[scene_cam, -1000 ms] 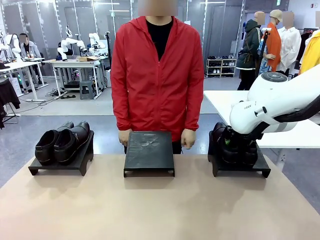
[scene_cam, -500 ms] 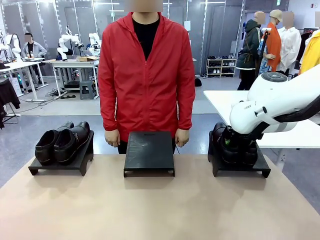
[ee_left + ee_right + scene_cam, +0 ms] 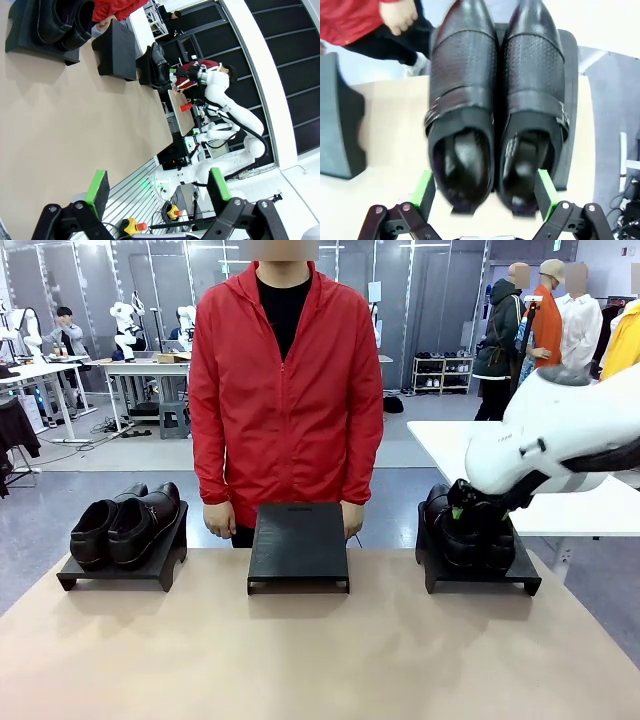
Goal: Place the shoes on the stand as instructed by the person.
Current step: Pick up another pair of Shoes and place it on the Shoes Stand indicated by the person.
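1. Three black stands sit in a row along the far edge of the table (image 3: 320, 660); the middle stand (image 3: 299, 545) is the landmark and carries nothing.
2. To the left of the middle stand, a left stand (image 3: 125, 565) holds one pair of shoes (image 3: 125, 525), toes away from the robot.
3. To the right of the middle stand, a right stand (image 3: 480, 570) holds the second pair (image 3: 497, 100), side by side.
4. The right tool (image 3: 482, 192) hangs just above the heels of that second pair, its green pads spread apart, not clamped on them.
5. The left tool (image 3: 157, 187) is well away from the middle stand, over bare table, pads apart and holding nothing.
6. The person (image 3: 285, 390) stands directly behind the middle stand, hands down at either side of it.
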Controlling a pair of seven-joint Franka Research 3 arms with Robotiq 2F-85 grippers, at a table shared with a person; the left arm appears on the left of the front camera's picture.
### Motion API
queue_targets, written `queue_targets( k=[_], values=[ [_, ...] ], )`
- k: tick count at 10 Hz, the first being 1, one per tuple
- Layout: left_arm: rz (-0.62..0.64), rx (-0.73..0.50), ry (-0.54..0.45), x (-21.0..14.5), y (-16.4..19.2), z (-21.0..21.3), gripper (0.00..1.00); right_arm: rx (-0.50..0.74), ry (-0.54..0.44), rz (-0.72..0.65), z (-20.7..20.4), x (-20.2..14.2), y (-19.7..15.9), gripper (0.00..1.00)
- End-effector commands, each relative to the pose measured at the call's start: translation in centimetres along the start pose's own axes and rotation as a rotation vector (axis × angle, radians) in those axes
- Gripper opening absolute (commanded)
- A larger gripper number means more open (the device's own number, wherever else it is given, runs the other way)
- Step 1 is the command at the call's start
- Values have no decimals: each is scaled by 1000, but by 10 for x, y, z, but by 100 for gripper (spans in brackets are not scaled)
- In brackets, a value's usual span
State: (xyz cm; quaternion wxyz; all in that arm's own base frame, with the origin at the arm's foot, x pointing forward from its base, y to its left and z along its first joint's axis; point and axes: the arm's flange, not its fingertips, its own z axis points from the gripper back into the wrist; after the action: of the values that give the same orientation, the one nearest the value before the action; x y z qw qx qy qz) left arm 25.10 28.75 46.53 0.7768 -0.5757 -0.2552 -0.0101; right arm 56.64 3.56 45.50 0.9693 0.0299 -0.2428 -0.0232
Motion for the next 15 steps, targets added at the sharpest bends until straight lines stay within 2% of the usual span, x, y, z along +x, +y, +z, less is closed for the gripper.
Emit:
queue_targets(
  k=[1,3,6,7,8,10,11,12,13,14,15],
  values=[
    [-25,-8,6,-3,-2,1,100,126,16,8,72,-32,-15,100],
    [-25,-8,6,-3,-2,1,100,282,38,3,115,-61,-35,100],
    [-25,-8,6,-3,-2,1,100,628,17,-56,163,-138,-109,93],
    [-25,-8,6,-3,-2,1,100,779,13,-74,170,-176,-143,92],
    [-25,-8,6,-3,-2,1,100,891,-14,-88,168,-197,-168,87],
    [-25,-8,6,-3,-2,1,100,1088,-59,-166,143,-235,-214,88],
    [-25,-8,6,-3,-2,1,100,1144,-37,-171,127,-248,-226,80],
    [-25,-8,6,-3,-2,1,100,1202,-25,-149,116,-256,-231,82],
    [-25,-8,6,-3,-2,1,100,1220,-10,-163,108,-260,-235,75],
    [-25,-8,6,-3,-2,1,100,1216,-9,-178,105,-261,-237,81],
    [-25,-8,6,-3,-2,1,100,1218,-18,-173,104,-260,-237,71]
  ],
)
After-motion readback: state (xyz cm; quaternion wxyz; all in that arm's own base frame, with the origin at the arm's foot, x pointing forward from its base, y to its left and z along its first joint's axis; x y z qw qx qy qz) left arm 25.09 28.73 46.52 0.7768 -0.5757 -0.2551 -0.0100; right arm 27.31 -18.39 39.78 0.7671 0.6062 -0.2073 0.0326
